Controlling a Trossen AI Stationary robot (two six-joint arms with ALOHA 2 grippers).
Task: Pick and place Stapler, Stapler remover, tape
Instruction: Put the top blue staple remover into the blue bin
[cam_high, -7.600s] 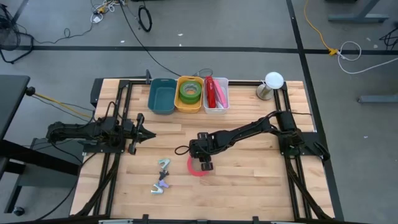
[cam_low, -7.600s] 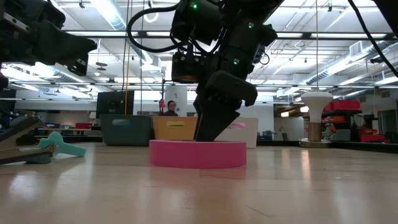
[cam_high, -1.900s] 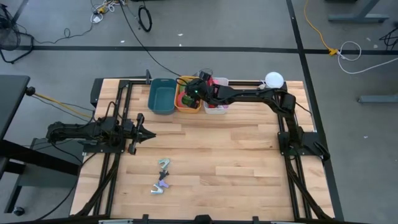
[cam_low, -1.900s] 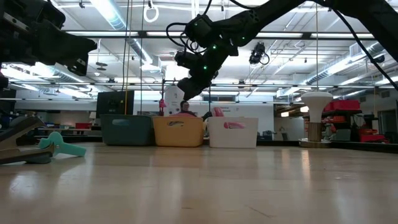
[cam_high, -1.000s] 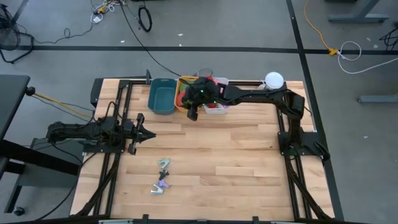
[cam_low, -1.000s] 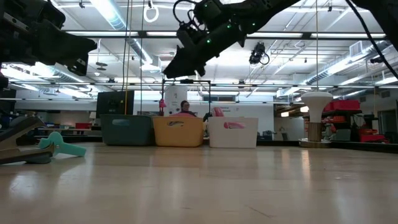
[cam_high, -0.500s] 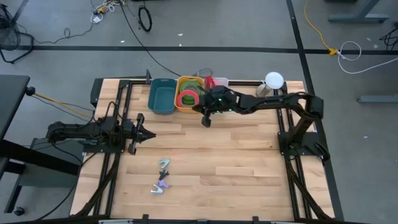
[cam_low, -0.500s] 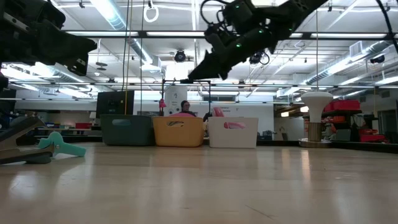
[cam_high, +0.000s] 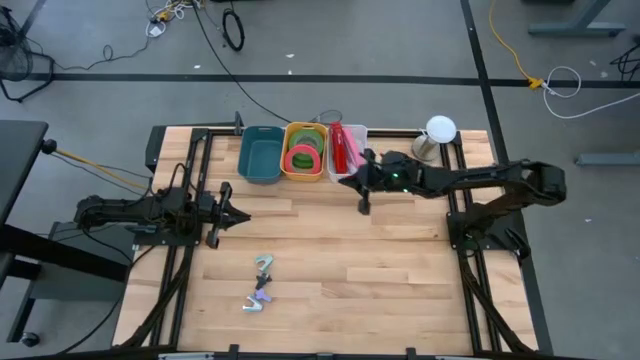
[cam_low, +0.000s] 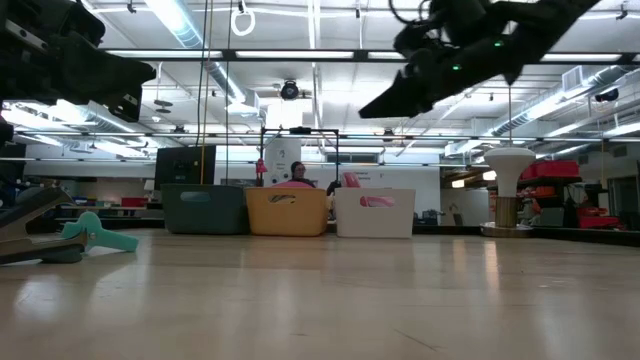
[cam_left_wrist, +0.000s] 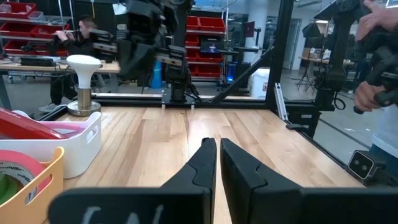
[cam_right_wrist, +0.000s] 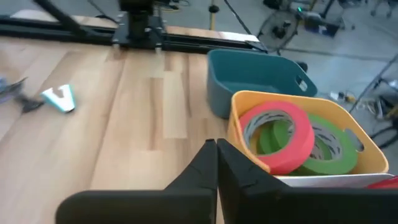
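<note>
1. High view: the right gripper (cam_high: 363, 207) hangs over the table (cam_high: 400, 270) just in front of the white bin (cam_high: 347, 150), its fingers pressed together and holding nothing. The green tape (cam_high: 303, 155) lies in the yellow bin (cam_high: 305, 151) with a pink roll (cam_high: 302, 160) partly over it, near the gripper and to its left. The left gripper (cam_high: 243, 217) waits at the table's left side, its tips meeting. Two staple removers (cam_high: 262, 282) lie on the wood well in front of the bins; a teal bin (cam_high: 261, 154) stands left of the yellow one.

2. Low view: the right gripper (cam_low: 366, 113) is high above the table, in front of the white bin, its tip closed to a point.

3. Left wrist view: the fingers (cam_left_wrist: 208, 163) lie together.

4. Right wrist view: the closed fingers (cam_right_wrist: 214, 163) point toward the yellow bin (cam_right_wrist: 239, 127), where the pink roll (cam_right_wrist: 278, 137) leans over the green tape (cam_right_wrist: 328, 151).
</note>
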